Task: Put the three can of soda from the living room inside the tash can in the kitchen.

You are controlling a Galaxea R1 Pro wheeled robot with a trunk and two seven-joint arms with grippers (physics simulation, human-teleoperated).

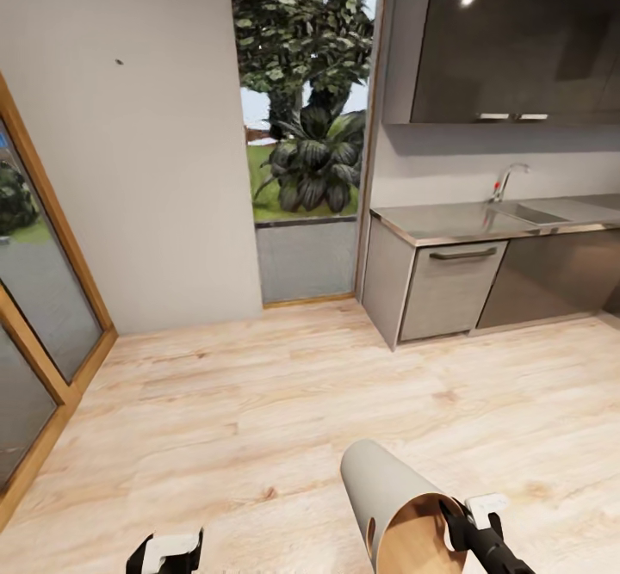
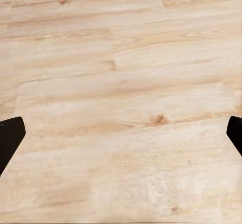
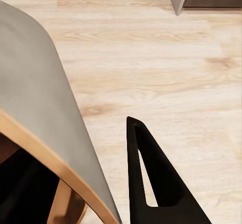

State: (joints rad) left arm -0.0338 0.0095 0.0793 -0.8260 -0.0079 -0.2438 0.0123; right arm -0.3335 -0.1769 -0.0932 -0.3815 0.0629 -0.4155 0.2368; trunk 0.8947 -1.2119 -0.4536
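The tash can [image 1: 383,492], pale grey-beige outside and orange-brown inside, hangs tilted above the wood floor at the lower right of the head view, its open mouth turned towards me. My right gripper [image 1: 465,529] is shut on its rim. In the right wrist view the can's wall [image 3: 35,98] curves past one black finger [image 3: 151,183] that lies outside the rim. My left gripper [image 1: 166,552] is open over bare floor, its two fingertips far apart around nothing [image 2: 121,138]. The cans of soda are out of view.
This is the kitchen: a steel counter [image 1: 448,221] with sink and tap [image 1: 508,180] runs along the right wall over a drawer unit [image 1: 448,286], dark wall cabinets [image 1: 517,40] above. A tall window [image 1: 306,152] is ahead and wood-framed glass doors [image 1: 34,316] at left. Light wood floor [image 1: 258,385] lies between.
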